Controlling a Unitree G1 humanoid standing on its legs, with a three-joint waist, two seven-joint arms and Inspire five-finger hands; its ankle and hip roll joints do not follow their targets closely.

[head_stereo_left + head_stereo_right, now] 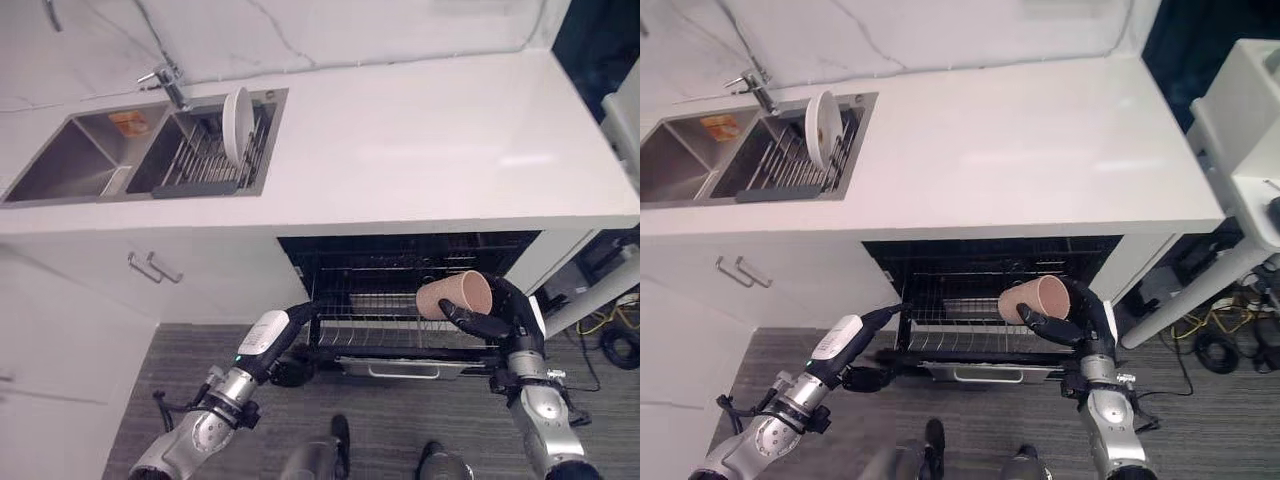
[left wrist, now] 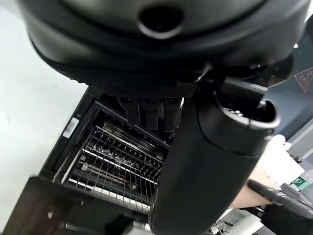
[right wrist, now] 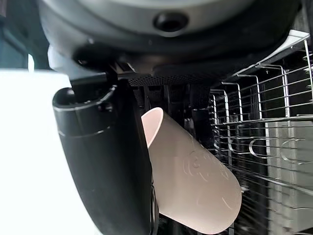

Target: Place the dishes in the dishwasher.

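The dishwasher (image 1: 400,300) is open, its rack (image 1: 380,320) pulled out and seemingly bare. One plate (image 1: 237,125) is left standing in the sink (image 1: 60,160) drainer. A cup (image 1: 455,296) is held over the rack, clasped by the right hand (image 1: 505,315). The left hand (image 1: 290,325) is at the rack's edge; its fingers are nearly fully open.
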